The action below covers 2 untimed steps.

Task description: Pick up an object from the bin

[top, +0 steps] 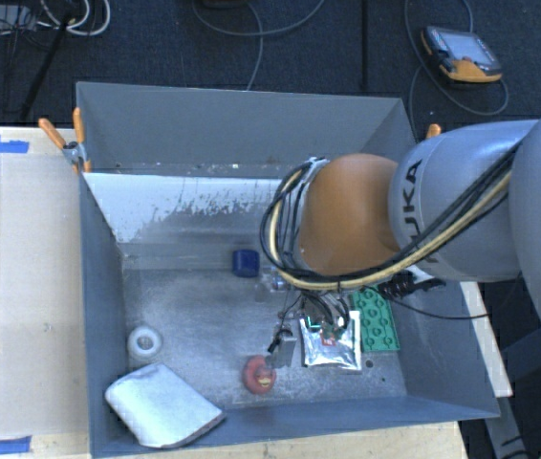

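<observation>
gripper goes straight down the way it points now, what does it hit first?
Probably bare bin floor: the gripper points down into the gap between the silver foil packet beside it and the small red round thing nearer the front wall. Depth is unclear; it might clip the packet's left edge.

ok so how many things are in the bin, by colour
blue: 1, small block
white: 2, ring and flat pad
red: 1, round thing
silver: 1, foil packet
green: 1, studded plate
total: 6
</observation>
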Tool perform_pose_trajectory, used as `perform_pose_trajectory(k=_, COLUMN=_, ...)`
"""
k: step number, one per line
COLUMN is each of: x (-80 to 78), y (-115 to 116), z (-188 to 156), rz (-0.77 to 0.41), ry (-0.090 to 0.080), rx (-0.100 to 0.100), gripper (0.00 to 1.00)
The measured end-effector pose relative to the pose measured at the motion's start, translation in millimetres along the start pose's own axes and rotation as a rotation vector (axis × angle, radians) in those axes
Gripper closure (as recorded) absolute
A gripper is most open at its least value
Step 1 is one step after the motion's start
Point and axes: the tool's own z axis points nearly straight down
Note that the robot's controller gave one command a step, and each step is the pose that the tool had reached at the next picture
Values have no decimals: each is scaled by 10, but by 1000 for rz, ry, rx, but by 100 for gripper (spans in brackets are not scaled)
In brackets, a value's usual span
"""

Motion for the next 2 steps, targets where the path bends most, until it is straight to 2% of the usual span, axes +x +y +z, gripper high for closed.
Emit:
perform_pose_trajectory(k=1, x=451, y=89, z=649, rz=-345, ry=-19, rx=0, gripper=0)
perform_pose_trajectory(k=2, x=439, y=89, z=637, rz=-341, ry=-24, rx=-1, gripper=100)
